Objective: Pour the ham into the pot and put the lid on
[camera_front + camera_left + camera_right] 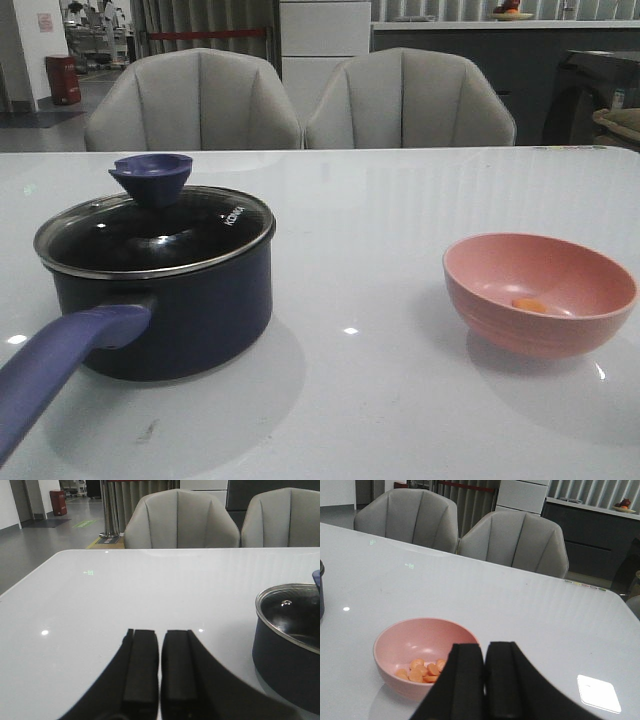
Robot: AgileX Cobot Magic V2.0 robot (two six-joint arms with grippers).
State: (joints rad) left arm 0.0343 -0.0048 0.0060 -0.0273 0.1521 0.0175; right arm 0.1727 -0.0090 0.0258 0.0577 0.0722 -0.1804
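Step in hand: nothing is begun; the lid (155,232) is judged to need lifting off the pot (165,310) first, since the ham cannot be poured in while it is covered
How it is best done: the lid is best gripped by its purple-blue knob (150,177) and raised straight up, then set down well apart from the bowl's path; the pink bowl (590,310) is best held by its rim and tipped slowly over the middle of the pot
Risk: the small slices may slide out all at once or stick to the bowl wall, so a gentle tilt is advised
Pot: it is seen on the left of the white table (380,220), its long handle (60,355) pointing toward the robot; its inside is dark under the glass and no contents can be made out
Bowl: it is placed on the right, well apart from the pot; several orange ham slices (422,670) are piled at its bottom
Left gripper (160,667): fingers are partly open, nothing is held, beside the pot
Right gripper (485,680): fingers are likewise partly open and empty, just beside the bowl
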